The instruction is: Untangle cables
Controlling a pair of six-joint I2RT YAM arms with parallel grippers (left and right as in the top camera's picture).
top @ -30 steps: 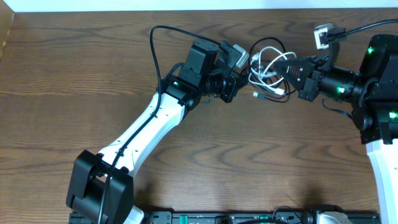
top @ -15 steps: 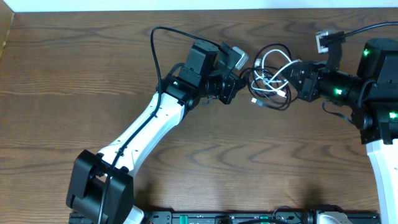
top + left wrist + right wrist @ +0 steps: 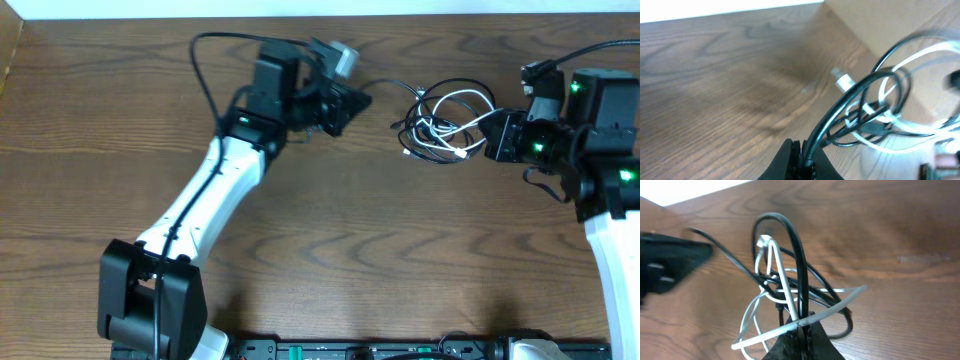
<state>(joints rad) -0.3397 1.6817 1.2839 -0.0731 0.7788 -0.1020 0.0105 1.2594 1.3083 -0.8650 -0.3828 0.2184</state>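
Your left gripper (image 3: 802,151), pinched on the black cable (image 3: 800,280), and right gripper (image 3: 801,328), clamped on the tangle (image 3: 437,127), hold the knot over the far counter (image 3: 400,250). Pull wider and the white cable (image 3: 840,300) may cinch tight or slip free.

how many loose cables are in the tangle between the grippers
2. The black cable runs from the left gripper into the tangle; the white cable loops through it at the right gripper. No third shows.
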